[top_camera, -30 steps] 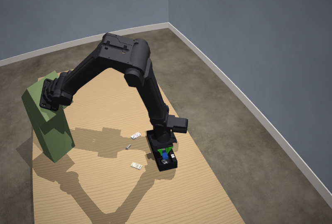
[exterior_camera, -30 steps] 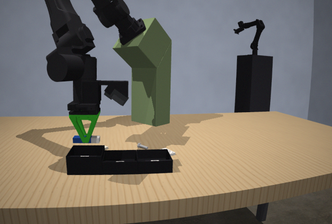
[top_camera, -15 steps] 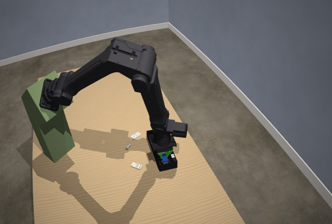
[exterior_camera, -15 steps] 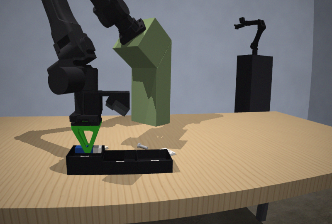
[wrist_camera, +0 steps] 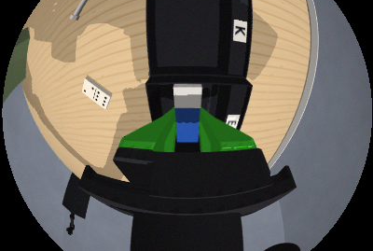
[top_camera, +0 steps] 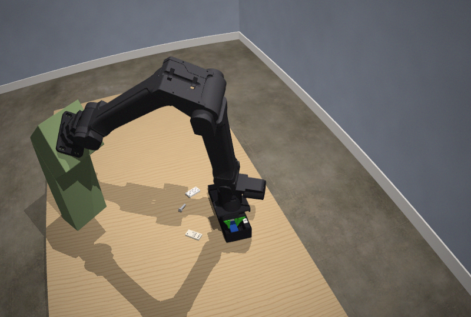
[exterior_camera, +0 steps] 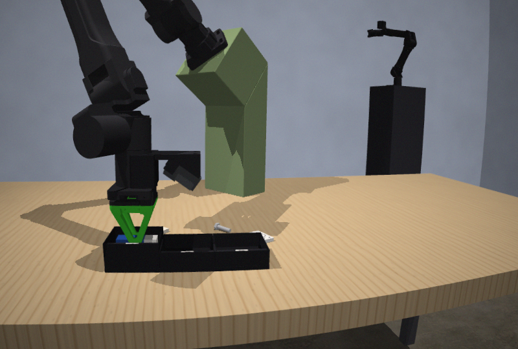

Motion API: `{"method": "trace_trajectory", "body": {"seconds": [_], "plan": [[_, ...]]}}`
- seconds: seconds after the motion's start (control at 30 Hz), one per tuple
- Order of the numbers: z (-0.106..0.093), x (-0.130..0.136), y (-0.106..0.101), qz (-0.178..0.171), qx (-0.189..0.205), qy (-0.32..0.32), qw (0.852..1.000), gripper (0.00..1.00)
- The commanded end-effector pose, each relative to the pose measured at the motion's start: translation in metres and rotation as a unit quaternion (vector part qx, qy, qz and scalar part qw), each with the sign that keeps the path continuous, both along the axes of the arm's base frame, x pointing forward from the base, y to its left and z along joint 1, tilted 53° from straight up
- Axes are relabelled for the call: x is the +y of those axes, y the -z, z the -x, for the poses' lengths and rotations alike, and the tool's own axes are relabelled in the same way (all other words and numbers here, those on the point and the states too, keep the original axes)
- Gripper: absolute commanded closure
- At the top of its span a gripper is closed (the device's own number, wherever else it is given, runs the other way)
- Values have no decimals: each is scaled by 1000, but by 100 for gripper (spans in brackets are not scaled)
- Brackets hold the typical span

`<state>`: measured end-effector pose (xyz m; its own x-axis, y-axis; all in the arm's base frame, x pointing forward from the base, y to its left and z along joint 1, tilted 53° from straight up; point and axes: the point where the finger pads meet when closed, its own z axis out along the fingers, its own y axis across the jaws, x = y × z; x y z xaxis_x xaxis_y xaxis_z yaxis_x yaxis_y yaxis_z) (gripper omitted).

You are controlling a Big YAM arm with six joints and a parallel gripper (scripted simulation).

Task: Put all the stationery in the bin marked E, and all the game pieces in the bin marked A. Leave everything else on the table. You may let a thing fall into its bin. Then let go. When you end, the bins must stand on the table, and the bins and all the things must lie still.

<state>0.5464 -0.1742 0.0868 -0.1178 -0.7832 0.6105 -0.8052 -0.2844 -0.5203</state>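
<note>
My gripper (top_camera: 234,220) (exterior_camera: 135,239) (wrist_camera: 187,120) is shut on a blue and white eraser (top_camera: 233,227) (exterior_camera: 123,237) (wrist_camera: 187,132), its fingertips inside bin E (top_camera: 238,234) (exterior_camera: 131,259). The eraser is at about rim height. The inside of bin E is mostly hidden. Bin K (exterior_camera: 188,259) (wrist_camera: 186,27) is the middle one and bin A (exterior_camera: 241,258) is at the other end. One domino (top_camera: 192,192) (exterior_camera: 265,236) lies flat near bin A. Another domino (top_camera: 193,234) (exterior_camera: 166,230) (wrist_camera: 97,92) lies flat beside bin E.
A grey bolt (top_camera: 182,207) (exterior_camera: 222,227) (wrist_camera: 79,8) lies on the table between the dominoes. The green pedestal (top_camera: 85,199) (exterior_camera: 255,148) carries the arm. The joined bins stand in a row on the table (top_camera: 266,286) (exterior_camera: 355,253). A second arm on a black pillar (exterior_camera: 393,131) stands far behind.
</note>
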Motion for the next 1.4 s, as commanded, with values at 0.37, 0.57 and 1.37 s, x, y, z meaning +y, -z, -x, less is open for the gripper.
{"method": "trace_trajectory", "body": {"seconds": [0.37,0.57,1.37], "plan": [[3,-8,-7,2,2,1,1000,70],[3,-8,-9,3,-1,1,1000,70],[10,17,-22,-2,-7,-7,1000,70]]}}
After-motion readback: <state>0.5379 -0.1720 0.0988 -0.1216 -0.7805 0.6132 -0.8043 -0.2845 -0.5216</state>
